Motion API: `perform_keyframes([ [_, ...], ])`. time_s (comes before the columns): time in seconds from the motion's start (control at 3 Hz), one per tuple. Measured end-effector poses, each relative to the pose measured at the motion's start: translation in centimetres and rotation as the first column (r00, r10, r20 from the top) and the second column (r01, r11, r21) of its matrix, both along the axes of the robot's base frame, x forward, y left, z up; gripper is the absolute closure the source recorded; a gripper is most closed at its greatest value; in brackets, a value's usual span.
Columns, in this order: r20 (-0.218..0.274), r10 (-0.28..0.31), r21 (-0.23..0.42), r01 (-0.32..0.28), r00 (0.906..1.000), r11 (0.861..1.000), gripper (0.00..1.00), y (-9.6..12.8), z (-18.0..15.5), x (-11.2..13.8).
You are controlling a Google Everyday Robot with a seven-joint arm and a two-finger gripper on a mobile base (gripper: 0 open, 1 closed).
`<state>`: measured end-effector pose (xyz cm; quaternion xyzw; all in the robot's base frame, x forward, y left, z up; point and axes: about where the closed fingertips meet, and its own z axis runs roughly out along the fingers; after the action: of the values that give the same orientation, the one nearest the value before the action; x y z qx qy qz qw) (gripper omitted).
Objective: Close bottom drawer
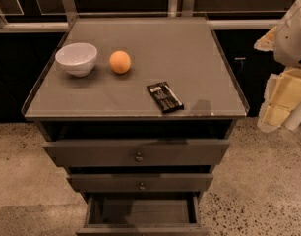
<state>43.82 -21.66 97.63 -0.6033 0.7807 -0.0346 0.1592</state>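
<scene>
The bottom drawer point(140, 228) is the lowest of three dark grey-brown drawers in a cabinet at the lower centre of the camera view. It is pulled out towards me, and its empty inside shows from above. Its front runs along the bottom edge of the view and its knob is out of view. The middle drawer point(140, 182) and the top drawer point(136, 153) stick out only a little. My gripper point(280, 103) hangs at the far right edge, beside the cabinet top and well above and to the right of the bottom drawer. It touches nothing.
On the cabinet's grey top point(190, 58) stand a white bowl point(77, 58), an orange point(120, 62) and a dark snack bar point(165, 97). Speckled floor point(258, 181) lies on both sides of the cabinet. Dark cabinets and a rail run behind.
</scene>
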Motion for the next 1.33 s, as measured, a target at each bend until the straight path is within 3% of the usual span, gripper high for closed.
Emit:
perform_keyframes([
  [0.33,0.000,0.000,0.000,0.000,1.0000,1.000,0.00,0.0,0.0,0.0],
  [0.67,0.005,0.018,0.040,-0.018,0.9998,0.999,0.00,0.1,-1.0,-0.6],
  [1.0,0.049,0.089,0.128,-0.094,0.9949,0.987,0.00,1.7,-3.3,-3.1],
  [1.33,0.100,0.141,0.252,-0.163,0.9849,0.954,0.00,4.3,-8.3,-5.6],
])
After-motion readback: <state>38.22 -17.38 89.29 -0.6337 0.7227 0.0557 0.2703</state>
